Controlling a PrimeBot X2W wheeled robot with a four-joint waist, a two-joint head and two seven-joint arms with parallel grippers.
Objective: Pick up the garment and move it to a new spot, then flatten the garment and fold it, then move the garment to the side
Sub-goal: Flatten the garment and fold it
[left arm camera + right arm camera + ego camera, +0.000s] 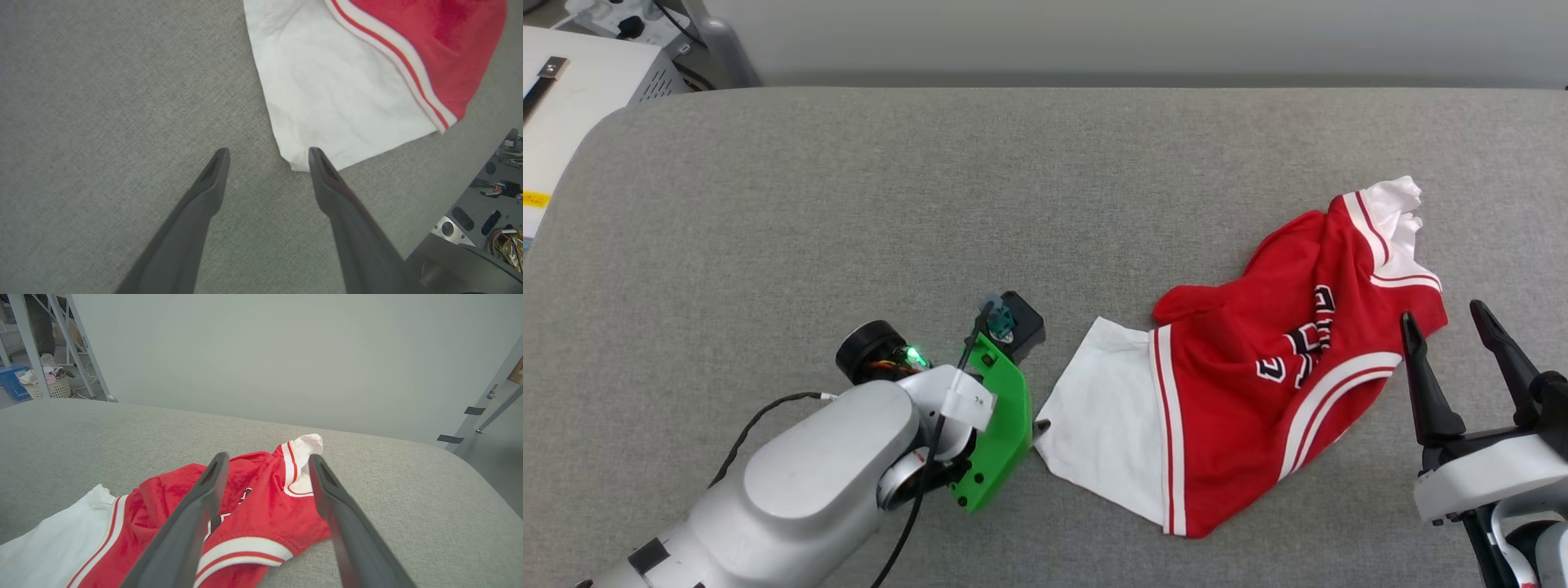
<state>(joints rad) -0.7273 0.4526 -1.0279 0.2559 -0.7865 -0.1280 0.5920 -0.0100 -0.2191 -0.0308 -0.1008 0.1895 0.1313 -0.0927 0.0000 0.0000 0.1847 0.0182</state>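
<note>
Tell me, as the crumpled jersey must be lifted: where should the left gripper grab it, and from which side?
The free corner of the white sleeve, approached from the robot's left. It lies flat at the edge of the jersey, clear of the bunched red folds, and the open left gripper points at it, one finger beside it.

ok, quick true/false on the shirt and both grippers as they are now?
1. The shirt lies crumpled on the grey surface. True.
2. The left gripper is shut on the white sleeve. False: it is open at the sleeve's corner, holding nothing.
3. The right gripper is open. True.
4. The shirt's print is hidden. False: black lettering shows among the creases.
</note>
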